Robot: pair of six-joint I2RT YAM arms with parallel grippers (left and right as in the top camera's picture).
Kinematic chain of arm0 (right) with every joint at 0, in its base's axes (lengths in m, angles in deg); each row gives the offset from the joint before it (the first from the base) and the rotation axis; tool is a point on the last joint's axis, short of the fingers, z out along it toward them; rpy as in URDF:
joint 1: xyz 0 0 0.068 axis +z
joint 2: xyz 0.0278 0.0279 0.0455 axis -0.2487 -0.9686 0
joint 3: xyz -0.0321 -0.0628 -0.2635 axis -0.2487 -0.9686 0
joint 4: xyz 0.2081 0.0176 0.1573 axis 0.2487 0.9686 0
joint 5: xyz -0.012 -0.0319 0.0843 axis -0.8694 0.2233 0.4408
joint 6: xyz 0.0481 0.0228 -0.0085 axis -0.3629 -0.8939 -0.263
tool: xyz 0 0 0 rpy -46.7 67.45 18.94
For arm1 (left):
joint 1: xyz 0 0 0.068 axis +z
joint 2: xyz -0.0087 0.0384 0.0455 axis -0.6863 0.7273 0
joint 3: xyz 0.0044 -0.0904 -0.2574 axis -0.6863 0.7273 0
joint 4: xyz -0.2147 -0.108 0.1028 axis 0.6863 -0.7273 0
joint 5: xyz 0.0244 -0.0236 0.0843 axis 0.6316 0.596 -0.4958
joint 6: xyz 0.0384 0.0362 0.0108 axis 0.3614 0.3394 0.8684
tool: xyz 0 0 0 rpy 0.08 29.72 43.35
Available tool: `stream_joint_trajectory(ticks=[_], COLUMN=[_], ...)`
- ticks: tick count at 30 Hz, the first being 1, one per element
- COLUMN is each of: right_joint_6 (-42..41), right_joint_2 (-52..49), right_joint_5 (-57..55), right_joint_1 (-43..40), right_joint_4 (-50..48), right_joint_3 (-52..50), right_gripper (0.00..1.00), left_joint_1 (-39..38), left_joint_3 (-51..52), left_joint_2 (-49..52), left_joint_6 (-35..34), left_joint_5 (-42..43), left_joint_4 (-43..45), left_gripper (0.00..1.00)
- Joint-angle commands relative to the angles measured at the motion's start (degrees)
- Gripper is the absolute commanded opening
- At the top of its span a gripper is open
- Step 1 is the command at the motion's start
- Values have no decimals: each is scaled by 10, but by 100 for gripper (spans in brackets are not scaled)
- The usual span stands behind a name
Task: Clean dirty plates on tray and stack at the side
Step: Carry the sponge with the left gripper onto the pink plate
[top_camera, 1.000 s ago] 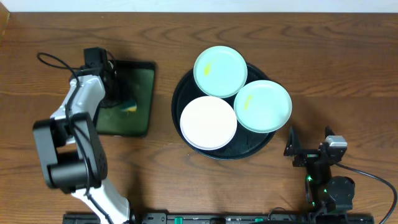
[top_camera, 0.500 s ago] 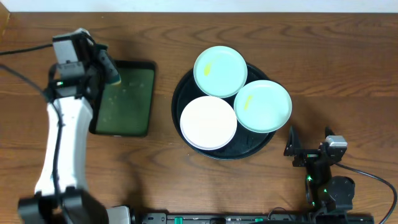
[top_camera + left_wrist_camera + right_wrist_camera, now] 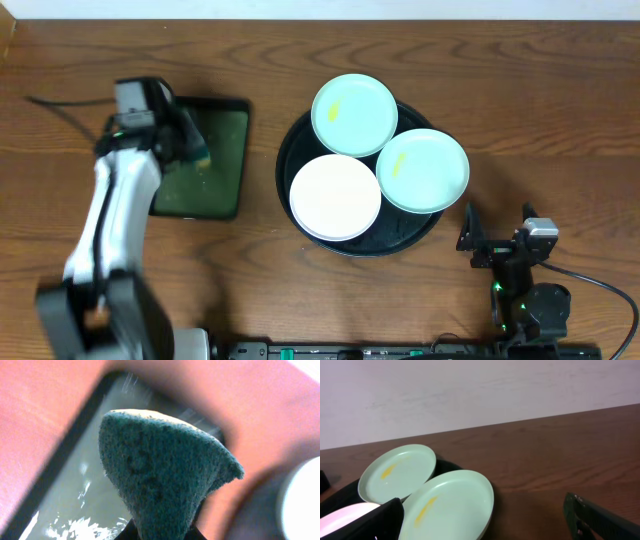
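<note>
Three plates lie on the round black tray (image 3: 287, 150): a mint one with a yellow smear (image 3: 354, 113) at the back, a second smeared mint one (image 3: 422, 170) on the right, and a white one (image 3: 335, 196) in front. My left gripper (image 3: 193, 143) hangs over the rectangular tray, shut on a green-and-yellow sponge (image 3: 201, 155). That sponge (image 3: 160, 475) fills the left wrist view. Near the table's front right my right gripper (image 3: 488, 240) stands open and empty. Its view shows both mint plates (image 3: 397, 472) (image 3: 450, 505) and the white plate's edge (image 3: 345, 515).
A smaller rectangular black tray with a wet dark green floor (image 3: 215, 195) lies left of the round tray. Its floor (image 3: 65, 495) shows below the sponge. Bare wooden table (image 3: 500, 100) surrounds both trays.
My left arm has lifted the sponge off the rectangular tray's floor, swung it toward the far left, then back right over the tray. The right arm and the plates have not moved.
</note>
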Motion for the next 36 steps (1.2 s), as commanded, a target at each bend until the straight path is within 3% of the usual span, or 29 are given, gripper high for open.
stream_joint_trajectory(ticks=[1,5,10,14,20,22,26,32,36], right_joint_6=[5,5,5,5,5,5,5,5,5], right_joint_2=[1,1,1,1,1,1,1,1,1], right_joint_5=[2,2,2,2,2,2,2,2,2], right_joint_1=[-5,-5,-5,-5,-5,-5,-5,-5,-5], right_joint_4=[1,1,1,1,1,1,1,1,1], right_joint_3=[-2,-2,-2,-2,-2,-2,-2,-2,-2], right_gripper=[99,99,99,99,99,99,99,99,99], left_joint_1=[-5,-27,-34,-34,-37,-42,-74,-201,-295], left_joint_3=[-19,21,82,68,12,12,16,51,76], left_joint_2=[-79,-65,51,77,-24,-71,-120,-95,-34], left_joint_6=[11,14,11,7,5,-39,-159,-179,-261], left_joint_5=[23,-71,-113,-61,114,155,156,153,51], left_joint_4=[-6,0,50,34,-14,-12,-16,-14,-13], left_gripper=[7,7,7,7,7,7,7,7,7])
